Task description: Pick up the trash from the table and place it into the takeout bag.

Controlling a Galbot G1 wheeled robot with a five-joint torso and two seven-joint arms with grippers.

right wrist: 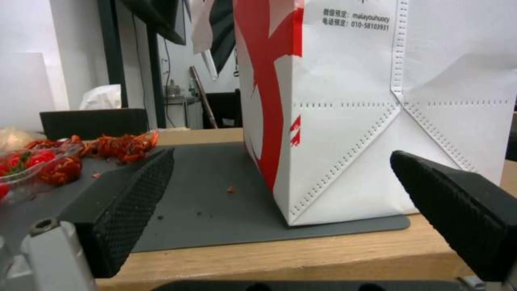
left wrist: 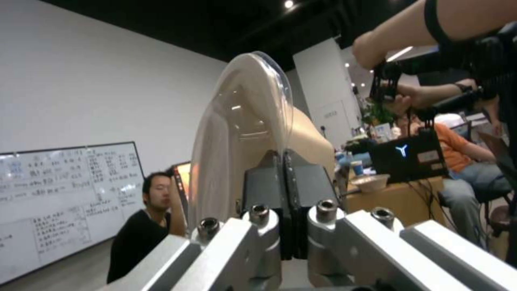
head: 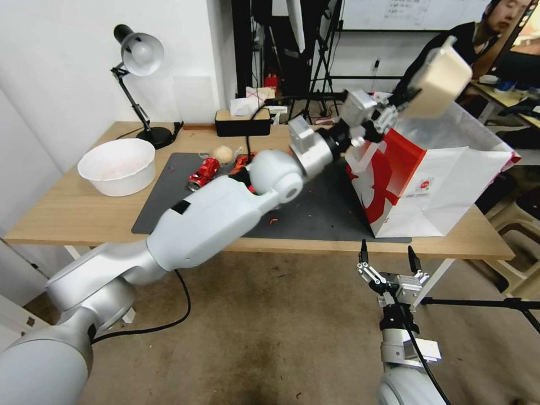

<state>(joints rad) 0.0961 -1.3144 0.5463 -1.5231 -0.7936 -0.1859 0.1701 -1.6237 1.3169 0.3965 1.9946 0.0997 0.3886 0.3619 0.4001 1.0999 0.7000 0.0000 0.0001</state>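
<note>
Item: round beige lidded bowl (head: 440, 82), clear domed lid, tilted on edge above the takeout bag (head: 444, 185) mouth. Left gripper (head: 400, 105): jaws pressed together on the bowl's thin rim. Risk: so slight a rim pinch may slip, or the bowl may catch the bag's soft paper edge and fall outside. Right gripper (head: 389, 260): jaws spread, idle just in front of the light-wood table (head: 67, 211). Crushed red can (head: 203, 172) remains on the grey mat (head: 315, 211).

Left pincer (head: 406, 104) raised and clamped; right pincer (head: 389, 256) low, spread.
</note>
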